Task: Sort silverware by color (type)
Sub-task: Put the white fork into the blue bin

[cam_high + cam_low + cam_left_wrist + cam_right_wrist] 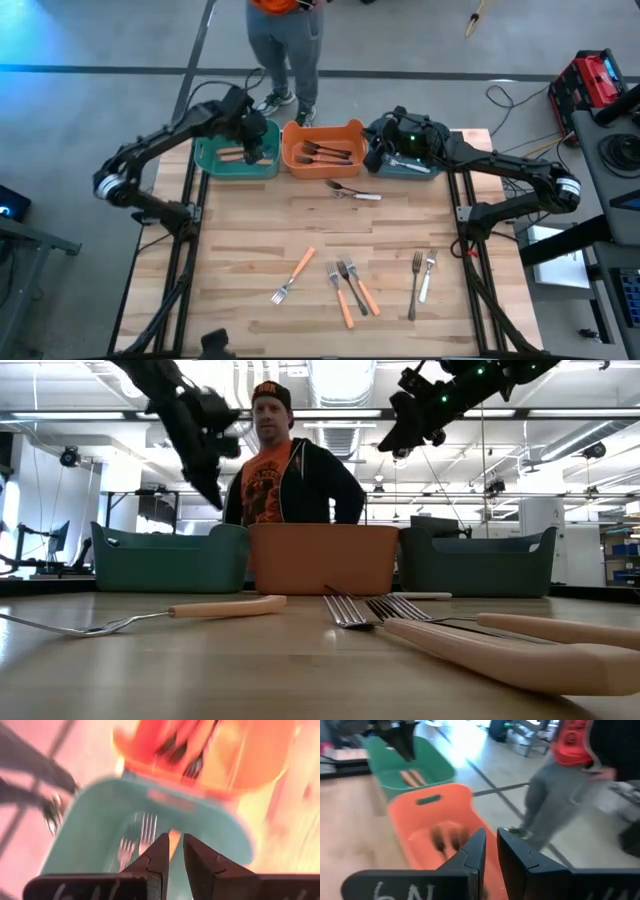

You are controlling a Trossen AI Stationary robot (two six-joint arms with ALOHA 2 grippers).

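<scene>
Tines (146, 827) under left claw (174, 851)

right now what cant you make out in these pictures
- Blue bin contents: high view, the right gripper covers most of it.
- Green bin and orange bin contents: low view, their walls hide them.
- Forks in the green bin: left wrist view, blurred.
- Person: high view, cut off by the top edge.

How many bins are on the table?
3, in a row at the table's far edge: a green bin on the left, an orange bin in the middle, a blue-grey bin on the right.
</scene>
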